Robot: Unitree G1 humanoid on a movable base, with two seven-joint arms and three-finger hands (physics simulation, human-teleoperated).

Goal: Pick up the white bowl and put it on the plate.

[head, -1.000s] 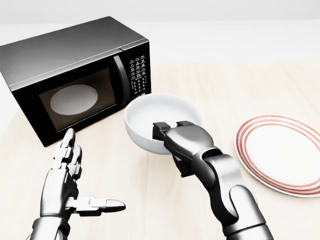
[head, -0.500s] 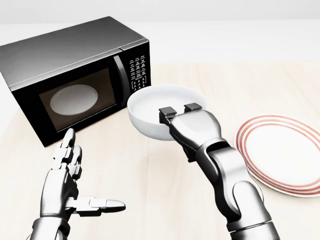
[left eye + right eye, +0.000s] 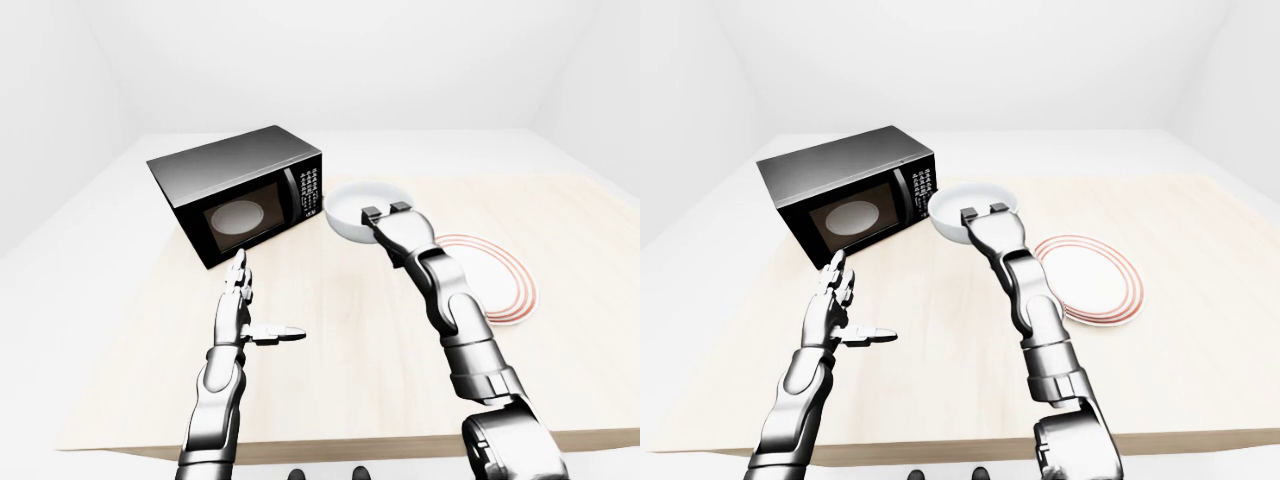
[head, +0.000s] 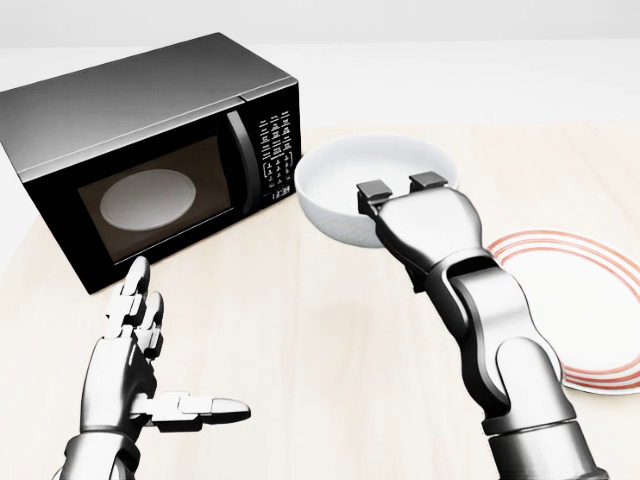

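The white bowl (image 4: 365, 185) hangs in the air right of the microwave, tilted a little, with my right hand (image 4: 398, 190) shut on its near rim, fingertips hooked over the edge. A white plate with red rings (image 4: 590, 300) lies on the table at the right of the head view, partly behind my right forearm. My left hand (image 4: 150, 365) floats low at the left, open, fingers spread and thumb out, holding nothing.
A black microwave (image 4: 140, 150) with its door closed stands at the upper left on the pale wooden table (image 4: 320, 330). The table's near edge (image 3: 350, 445) runs across the bottom of the left-eye view. White walls surround the table.
My right hand has carried the bowl up and to the right, toward the plate. The left hand has not moved.
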